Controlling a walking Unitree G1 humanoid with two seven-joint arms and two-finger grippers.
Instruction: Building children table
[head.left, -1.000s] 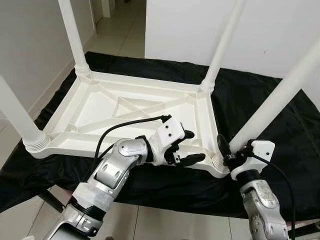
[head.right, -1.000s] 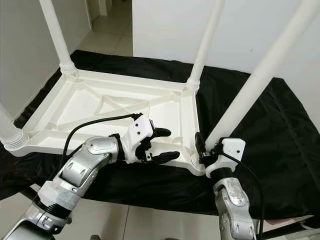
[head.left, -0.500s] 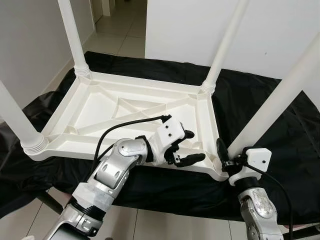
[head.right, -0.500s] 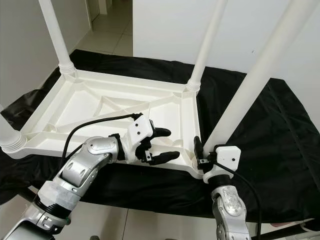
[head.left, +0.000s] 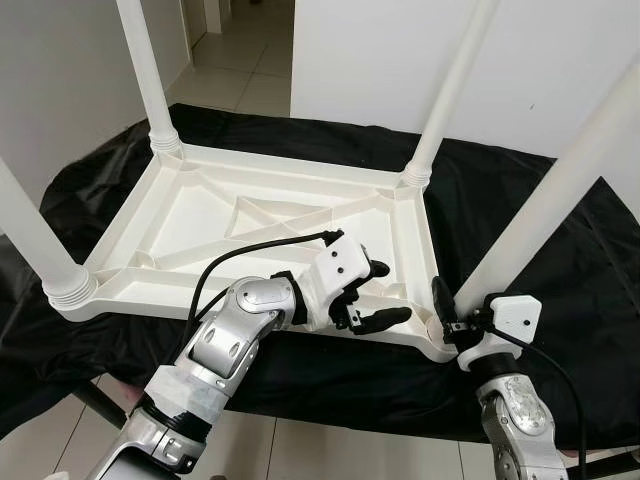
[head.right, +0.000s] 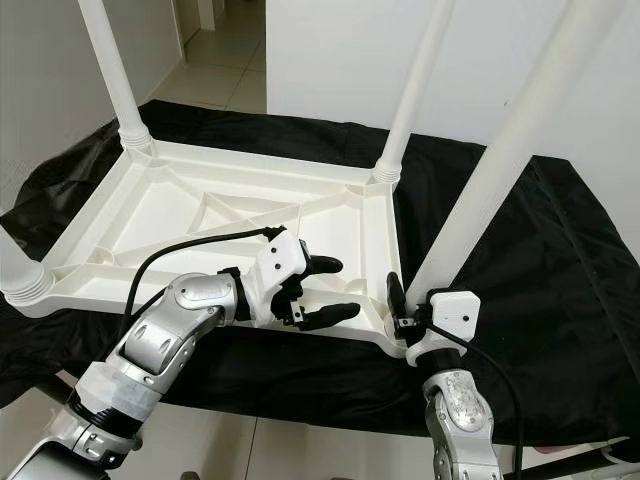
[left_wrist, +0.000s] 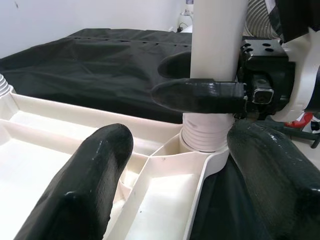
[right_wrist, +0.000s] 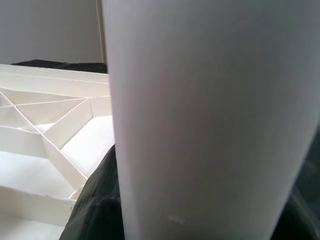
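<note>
Black cloth (head.left: 520, 190) spread under everything. White table top (head.left: 190, 215) upside down on cloth, four legs up. Near-right leg (head.left: 545, 200): right gripper (head.left: 447, 312) clamped round its base. Left gripper (head.left: 372, 296) fingers wide apart, over near rim beside that corner.

The upside-down table (head.left: 270, 215) on the black cloth (head.left: 520, 200) is seen from above and in front by both head views, angled down, with nearly the same scene shared. The left wrist view is aimed low along the left claw (left_wrist: 175, 165), very close to the table's corner leg (left_wrist: 217, 65), where the right claw (left_wrist: 200, 87) is also caught. The right wrist view is pressed right against that same leg.
</note>
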